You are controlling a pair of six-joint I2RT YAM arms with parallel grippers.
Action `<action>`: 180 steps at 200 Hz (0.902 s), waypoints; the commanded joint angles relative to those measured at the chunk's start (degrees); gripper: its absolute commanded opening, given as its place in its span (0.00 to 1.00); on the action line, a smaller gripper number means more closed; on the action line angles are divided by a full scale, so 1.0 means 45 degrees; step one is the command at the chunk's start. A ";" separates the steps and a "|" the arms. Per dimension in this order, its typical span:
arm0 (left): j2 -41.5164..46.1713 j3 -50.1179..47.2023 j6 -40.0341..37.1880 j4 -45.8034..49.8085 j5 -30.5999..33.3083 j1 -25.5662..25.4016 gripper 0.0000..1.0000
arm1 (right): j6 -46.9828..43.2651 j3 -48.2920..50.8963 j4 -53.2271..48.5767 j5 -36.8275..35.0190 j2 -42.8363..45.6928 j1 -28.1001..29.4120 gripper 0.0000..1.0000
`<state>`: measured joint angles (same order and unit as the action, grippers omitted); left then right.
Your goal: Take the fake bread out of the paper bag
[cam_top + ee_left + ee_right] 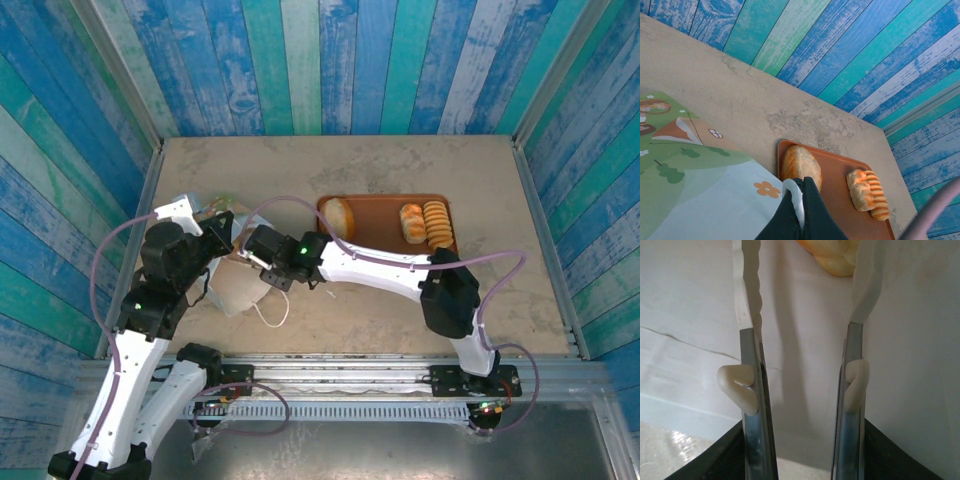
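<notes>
Left gripper (pixel 799 202) clamped tight on the mouth edge of the small white paper bag with green-and-orange print (pixel 695 200). The bag lies on its side at the left of the beige table (pixel 400 160), mouth facing right. Right gripper (pixel 802 285) is inside the bag mouth, jaws apart, nothing between them. One glossy golden toy pastry (pixel 832 257) sits deeper in the bag, just past my right fingertips; can't tell if it touches them. The flat brown tray (pixel 375 212) is just right of the bag, toward the far side. It carries a pale oval loaf (pixel 338 215) at its left end and two ridged rolls (pixel 412 222) side by side at its right end.
</notes>
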<state>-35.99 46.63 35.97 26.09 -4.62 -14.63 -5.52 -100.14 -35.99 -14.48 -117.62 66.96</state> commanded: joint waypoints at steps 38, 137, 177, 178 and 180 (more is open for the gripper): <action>0.0085 -0.0198 0.0118 -0.0562 -0.0094 -0.0014 0.00 | -0.0727 -0.1406 -0.0004 -0.0870 -0.1445 0.0316 0.55; 0.0102 -0.0358 0.0183 -0.0699 0.0002 -0.0010 0.00 | -0.0622 -0.1153 0.0448 -0.3175 -0.1550 0.0315 0.39; 0.0090 -0.0355 0.0172 -0.0700 0.0085 -0.0011 0.00 | -0.0115 -0.0423 0.0881 -0.2971 -0.0740 0.0314 0.28; 0.0089 -0.0359 0.0172 -0.0700 0.0087 -0.0010 0.00 | -0.0089 -0.0413 0.0894 -0.2953 -0.0709 0.0315 0.28; 0.0087 -0.0362 0.0182 -0.0699 0.0089 -0.0010 0.00 | -0.0064 -0.0352 0.0914 -0.2895 -0.0651 0.0325 0.28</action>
<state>-35.99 45.45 36.80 24.47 -4.97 -14.63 -8.16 -103.59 -33.74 -26.96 -125.08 68.14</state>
